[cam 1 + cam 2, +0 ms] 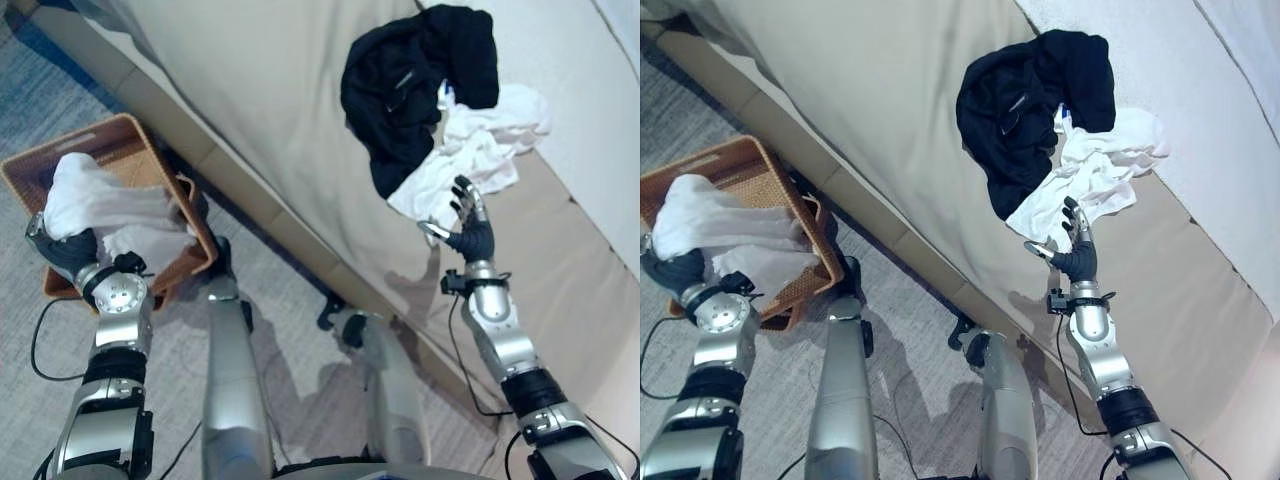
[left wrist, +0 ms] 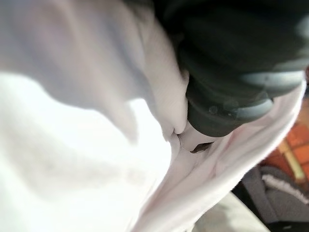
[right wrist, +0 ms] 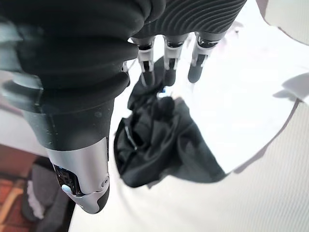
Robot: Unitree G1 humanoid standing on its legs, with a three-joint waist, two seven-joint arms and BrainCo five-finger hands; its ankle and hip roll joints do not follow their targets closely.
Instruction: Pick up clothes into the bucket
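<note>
On the left, my left robot hand [image 1: 68,250] sits under a white cloth [image 1: 100,205] in the basket [image 1: 120,135]; its fingers are closed on the cloth. Right robot hand [image 1: 468,228] is open beside white [image 1: 480,150] and black clothes [image 1: 410,75] on the bed [image 1: 260,90].

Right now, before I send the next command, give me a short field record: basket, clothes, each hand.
basket: woven basket on the floor beside the bed, robot's left side
in basket: white cloth heaped over its rim
left hand: left hand at the white cloth; fingers closed on the fabric, holding it
on bed: black garment lying partly on a white garment
right hand: right hand open, fingers straight, raised just short of the white garment, holding nothing
left to do: both bed garments not yet in the basket
</note>
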